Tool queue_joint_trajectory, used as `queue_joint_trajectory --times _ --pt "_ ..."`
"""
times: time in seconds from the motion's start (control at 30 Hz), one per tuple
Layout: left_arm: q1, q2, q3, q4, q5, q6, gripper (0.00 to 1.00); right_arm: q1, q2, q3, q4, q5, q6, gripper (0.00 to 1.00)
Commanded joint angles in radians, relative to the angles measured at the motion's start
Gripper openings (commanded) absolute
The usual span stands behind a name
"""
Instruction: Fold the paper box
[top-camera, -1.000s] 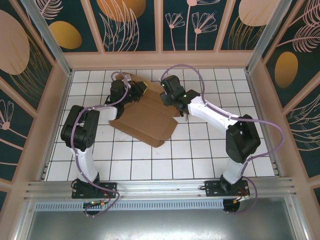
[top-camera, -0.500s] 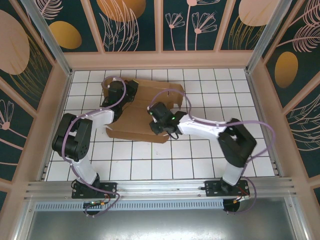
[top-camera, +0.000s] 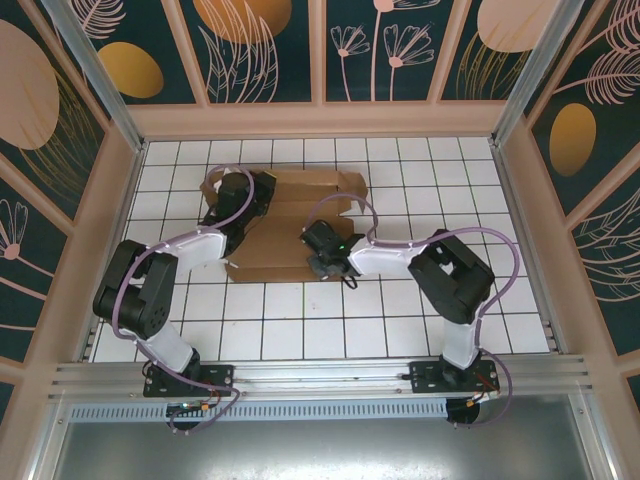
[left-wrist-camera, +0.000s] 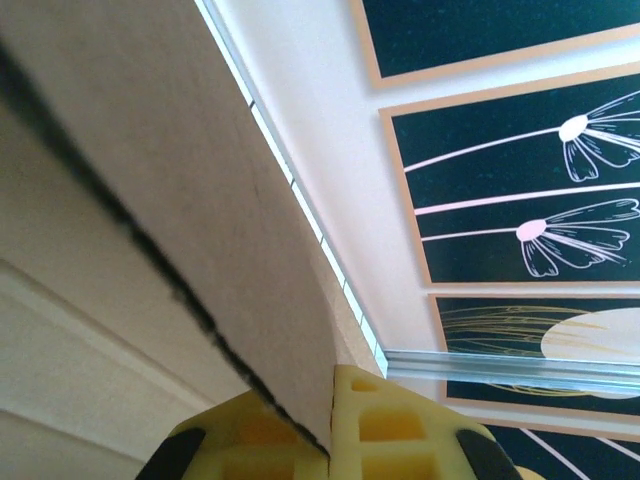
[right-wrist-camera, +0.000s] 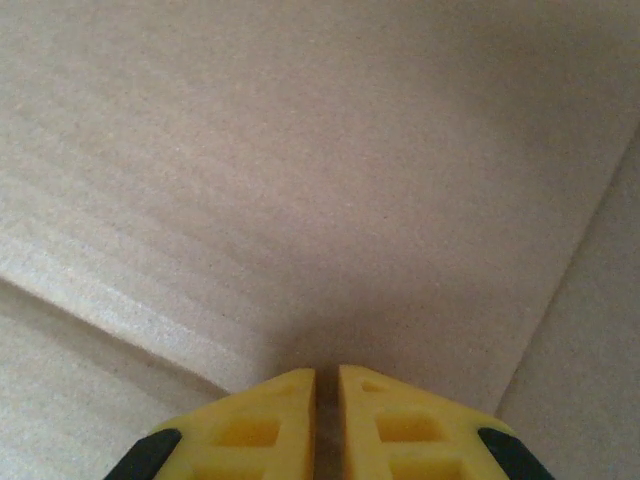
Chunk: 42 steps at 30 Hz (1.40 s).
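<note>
While the right arm is reaching low, the left gripper (left-wrist-camera: 325, 430) is pinching the paper box (top-camera: 295, 225). The right gripper (right-wrist-camera: 326, 385), fingers (right-wrist-camera: 260, 420) almost together, is touching its near edge.

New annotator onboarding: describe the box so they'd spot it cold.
On the white tiled table, look at the far half, left of centre. The box lies there: a brown cardboard sheet with notched flaps, the one brown thing on the tiles.
</note>
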Motion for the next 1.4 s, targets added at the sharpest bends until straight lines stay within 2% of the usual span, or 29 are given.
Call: queue_joint_trajectory --times 0.0,0.13,0.3,0.43,0.67,0.83,0.9,1.0,1.17,1.37 --pt "-0.003 0.000 -0.025 -0.028 -0.024 -0.040 0.00 -0.046 0.022 -0.072 -0.132 0.061 -0.031 0.14" --pt "-0.009 0.007 0.008 -0.069 -0.048 -0.046 0.00 -0.074 -0.004 -0.074 -0.141 0.019 -0.073 0.15" --pt "-0.028 0.023 0.083 -0.197 -0.132 -0.059 0.00 -0.089 -0.046 -0.107 -0.149 -0.002 -0.143 0.15" --pt "-0.035 0.079 0.129 -0.228 -0.129 -0.096 0.00 -0.114 -0.124 -0.118 -0.130 -0.056 -0.177 0.17" --pt "-0.050 0.082 0.097 -0.154 -0.148 -0.122 0.00 -0.152 -0.299 -0.058 -0.012 -0.163 -0.140 0.39" --pt "-0.055 0.053 0.037 -0.078 -0.155 -0.120 0.00 -0.250 -0.400 -0.012 0.084 -0.192 -0.037 0.54" --pt "-0.055 0.053 0.019 -0.034 -0.144 -0.120 0.00 -0.317 -0.394 0.030 0.098 -0.273 0.042 0.60" --pt "-0.057 0.053 0.001 0.003 -0.140 -0.119 0.00 -0.381 -0.347 0.102 0.099 -0.382 0.138 0.61" --pt "-0.057 0.054 -0.010 0.026 -0.134 -0.123 0.00 -0.413 -0.279 0.158 0.130 -0.422 0.258 0.61" --pt "-0.057 0.053 -0.022 0.039 -0.132 -0.130 0.00 -0.427 -0.157 0.238 0.125 -0.457 0.313 0.62"
